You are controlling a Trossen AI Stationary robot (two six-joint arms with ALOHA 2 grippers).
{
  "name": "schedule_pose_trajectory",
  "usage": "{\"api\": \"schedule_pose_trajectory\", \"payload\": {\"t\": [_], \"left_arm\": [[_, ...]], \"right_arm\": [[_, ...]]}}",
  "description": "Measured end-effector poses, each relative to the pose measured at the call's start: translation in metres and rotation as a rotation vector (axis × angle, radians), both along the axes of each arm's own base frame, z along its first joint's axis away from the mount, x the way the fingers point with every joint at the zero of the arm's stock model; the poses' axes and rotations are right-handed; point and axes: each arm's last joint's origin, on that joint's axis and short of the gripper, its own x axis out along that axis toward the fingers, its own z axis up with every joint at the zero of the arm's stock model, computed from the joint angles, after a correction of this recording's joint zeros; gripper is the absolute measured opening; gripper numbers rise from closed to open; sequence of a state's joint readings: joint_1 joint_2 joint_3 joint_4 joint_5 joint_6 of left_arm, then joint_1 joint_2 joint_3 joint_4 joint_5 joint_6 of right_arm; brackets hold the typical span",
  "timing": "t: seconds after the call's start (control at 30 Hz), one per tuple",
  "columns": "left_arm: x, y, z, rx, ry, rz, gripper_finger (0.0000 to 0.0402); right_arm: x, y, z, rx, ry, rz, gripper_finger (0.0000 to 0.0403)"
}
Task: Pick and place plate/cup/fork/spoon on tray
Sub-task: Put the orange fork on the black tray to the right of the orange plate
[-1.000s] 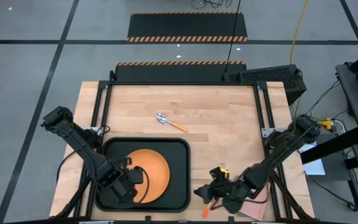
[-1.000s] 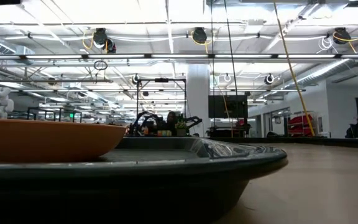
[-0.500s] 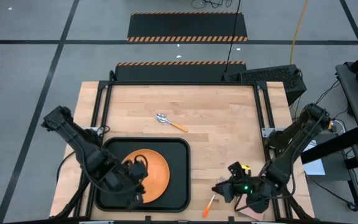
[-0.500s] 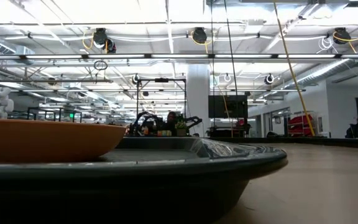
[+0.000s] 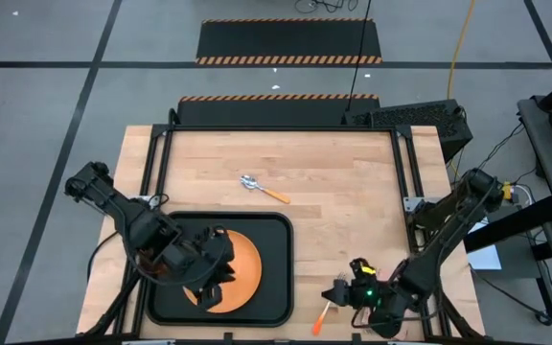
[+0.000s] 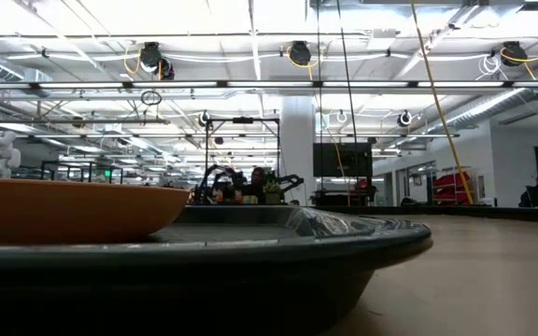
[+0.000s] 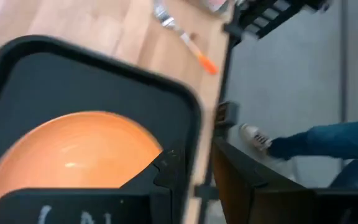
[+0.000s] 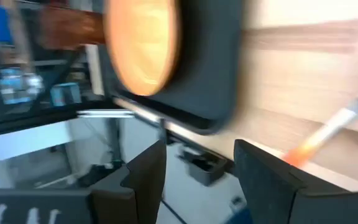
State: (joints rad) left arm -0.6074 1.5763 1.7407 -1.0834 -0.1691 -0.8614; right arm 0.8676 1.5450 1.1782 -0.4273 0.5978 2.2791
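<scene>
The orange plate [image 5: 242, 273] lies flat in the black tray [image 5: 281, 273] at the table's near left. It also shows in the low view [image 6: 63, 210]. My left gripper [image 5: 224, 278] is open above the plate's left part and touches nothing. The spoon [image 5: 262, 188] lies on the bare wood at mid-table. The fork [image 5: 322, 318] lies on the wood near the front edge. My right gripper [image 5: 337, 293] is part open above the fork [image 8: 334, 127]. A blurred amber shape [image 8: 67, 28] beside the plate may be the cup; I cannot tell.
The tray's raised rim [image 7: 194, 118] stands between the plate and the fork. A person's shoe and trouser leg [image 7: 272, 140] show on the floor beyond the table's edge. Bare wood [image 5: 353, 192] lies right of the spoon.
My left gripper has gone toward the table's right, from the tray's near left to above the plate, and has turned about. My right gripper has drawn back toward the right edge but is still above the fork, which lies partly covered and unmoved. The plate has stayed in place.
</scene>
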Motion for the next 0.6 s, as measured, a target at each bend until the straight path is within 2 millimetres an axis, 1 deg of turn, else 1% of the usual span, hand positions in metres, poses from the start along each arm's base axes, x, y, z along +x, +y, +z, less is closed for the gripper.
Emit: {"api": "schedule_pose_trajectory", "payload": {"t": [0.07,0.13,0.3,0.4,0.53,0.6], "left_arm": [[-0.002,0.006,-0.001,0.031,0.041,-0.011,0.0081],[-0.009,0.012,-0.001,0.066,0.089,-0.033,0.0081],[-0.024,0.028,0.001,0.149,0.183,-0.080,0.0081],[-0.031,0.036,0.006,0.163,0.183,-0.083,0.0081],[-0.040,0.042,0.013,0.166,0.159,-0.080,0.0081],[-0.043,0.045,0.017,0.177,0.138,-0.074,0.0081]], "right_arm": [[0.005,-0.001,-0.005,0.059,0.066,0.031,0.0183],[0.011,-0.002,-0.010,0.113,0.120,0.049,0.0183],[0.025,-0.009,-0.020,0.123,0.168,0.036,0.0183],[0.027,-0.012,-0.029,0.131,0.266,0.061,0.0183],[0.023,-0.012,-0.042,0.147,0.424,0.100,0.0183],[0.023,-0.013,-0.047,0.136,0.457,0.094,0.0183]]}}
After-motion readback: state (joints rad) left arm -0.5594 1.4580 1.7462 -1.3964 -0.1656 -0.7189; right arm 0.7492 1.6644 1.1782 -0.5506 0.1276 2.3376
